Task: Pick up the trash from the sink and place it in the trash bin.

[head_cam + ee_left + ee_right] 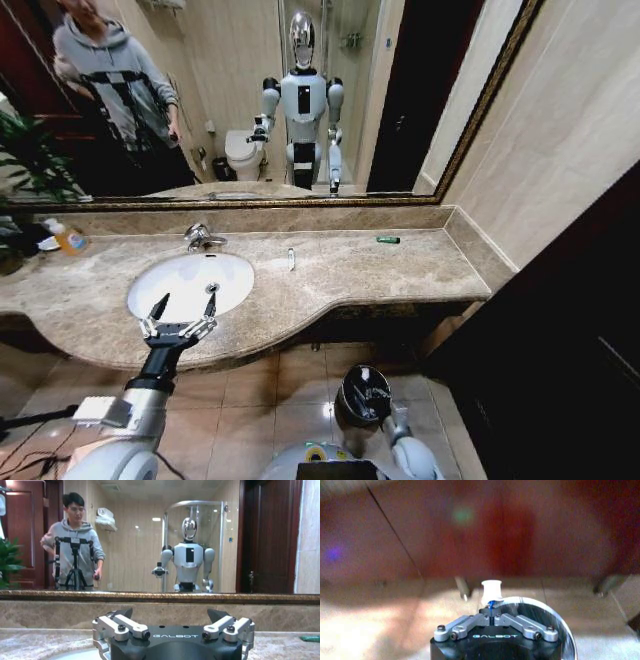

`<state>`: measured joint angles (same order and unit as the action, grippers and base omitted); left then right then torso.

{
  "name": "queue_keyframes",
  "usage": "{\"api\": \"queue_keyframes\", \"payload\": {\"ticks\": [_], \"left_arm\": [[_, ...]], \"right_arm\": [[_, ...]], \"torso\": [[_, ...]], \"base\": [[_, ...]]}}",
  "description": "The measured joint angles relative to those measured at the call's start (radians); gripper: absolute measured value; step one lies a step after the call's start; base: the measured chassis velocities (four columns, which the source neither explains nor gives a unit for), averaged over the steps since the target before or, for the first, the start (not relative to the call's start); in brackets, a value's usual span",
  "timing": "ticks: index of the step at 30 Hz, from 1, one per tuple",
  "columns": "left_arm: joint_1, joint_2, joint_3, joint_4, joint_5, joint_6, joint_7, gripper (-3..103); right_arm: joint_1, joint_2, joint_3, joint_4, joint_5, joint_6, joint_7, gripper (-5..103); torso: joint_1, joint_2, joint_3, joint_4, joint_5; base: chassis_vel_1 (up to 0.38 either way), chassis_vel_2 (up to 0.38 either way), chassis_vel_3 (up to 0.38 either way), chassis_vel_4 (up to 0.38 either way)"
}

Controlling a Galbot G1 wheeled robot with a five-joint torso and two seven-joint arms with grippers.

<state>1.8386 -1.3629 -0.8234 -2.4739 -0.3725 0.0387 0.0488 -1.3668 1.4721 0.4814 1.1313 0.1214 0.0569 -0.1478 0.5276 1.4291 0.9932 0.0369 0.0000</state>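
The white oval sink (170, 280) sits in the brown marble countertop (400, 275). My left gripper (188, 296) hangs open over the basin's front rim, nothing between its fingers; the left wrist view shows this gripper (170, 615) facing the mirror. A thin white stick (291, 258) lies on the counter right of the sink. A small green tube (388, 240) (310, 638) lies near the back wall. Down on the floor stands the dark trash bin (350, 385) with its shiny rim (555, 615). Above it, my right gripper (378, 402) (491, 617) is shut on a small white tube (491, 588).
An orange-yellow bottle (68, 238) stands at the counter's far left beside a plant (25, 160). The chrome tap (200, 237) rises behind the basin. A large mirror (300, 100) covers the back wall. A dark wall (560, 340) closes in on the right.
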Motion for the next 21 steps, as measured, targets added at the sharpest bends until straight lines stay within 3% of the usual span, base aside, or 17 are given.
{"api": "queue_keyframes", "payload": {"ticks": [6, 11, 15, 21], "left_arm": [[0.0, 0.0, 0.0, 0.0, 0.0, 0.0, 0.0, 100], [0.0, 0.0, 0.0, 0.0, 0.0, 0.0, 0.0, 100], [0.0, 0.0, 0.0, 0.0, 0.0, 0.0, 0.0, 100], [0.0, 0.0, 0.0, 0.0, 0.0, 0.0, 0.0, 100]], "right_arm": [[0.16, -0.01, 0.003, -0.325, -0.044, 0.069, -0.01, 0], [0.22, -0.008, 0.012, -0.416, -0.07, 0.086, -0.016, 0], [0.27, 0.006, 0.04, -0.51, -0.145, 0.093, -0.003, 0], [0.263, 0.012, 0.04, -0.504, -0.167, 0.093, -0.002, -2]], "torso": [[0.0, 0.0, 0.0, 0.0, -0.0002], [0.0, 0.0, 0.0, 0.0, -0.0001], [0.0, 0.0, 0.0, 0.0, -0.0001], [0.0, 0.0, 0.0, -0.0001, -0.0002]], "base": [[0.0, 0.0, 0.0, 0.0], [0.0, 0.0, 0.0, 0.0], [0.0, 0.0, 0.0, 0.0], [0.0, 0.0, 0.0, 0.0]]}}
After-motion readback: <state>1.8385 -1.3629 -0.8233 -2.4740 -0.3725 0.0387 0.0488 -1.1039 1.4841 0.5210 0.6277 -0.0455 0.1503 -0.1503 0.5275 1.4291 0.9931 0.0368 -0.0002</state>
